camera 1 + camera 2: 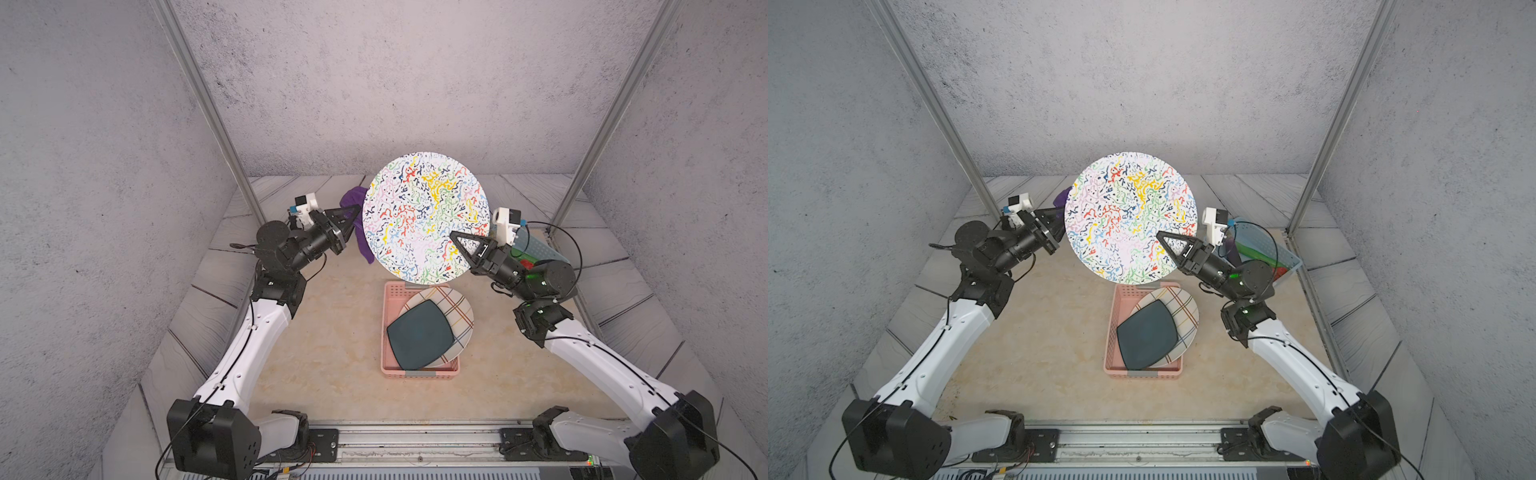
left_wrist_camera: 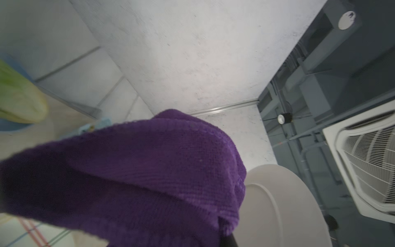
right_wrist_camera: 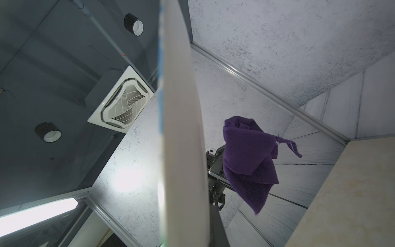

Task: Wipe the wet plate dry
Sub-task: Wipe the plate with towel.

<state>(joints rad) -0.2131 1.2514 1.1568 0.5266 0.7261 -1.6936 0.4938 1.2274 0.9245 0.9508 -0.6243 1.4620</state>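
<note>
Grey walls [image 1: 415, 83] behind squiggle-patterned round plate [image 1: 424, 216]

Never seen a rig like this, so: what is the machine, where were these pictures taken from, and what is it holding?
Two robot arms stand at the edge of a table, each ending in a two-fingered gripper. Both top views look down on the whole scene; the other two pictures come from small cameras on the arms' wrists. The right gripper is shut on the rim of the patterned plate, holding it up on edge. The left gripper is shut on a purple cloth behind that plate. On the table a pink basket holds a dark square plate on a checked plate. A blue basket stands by the right arm.
</note>
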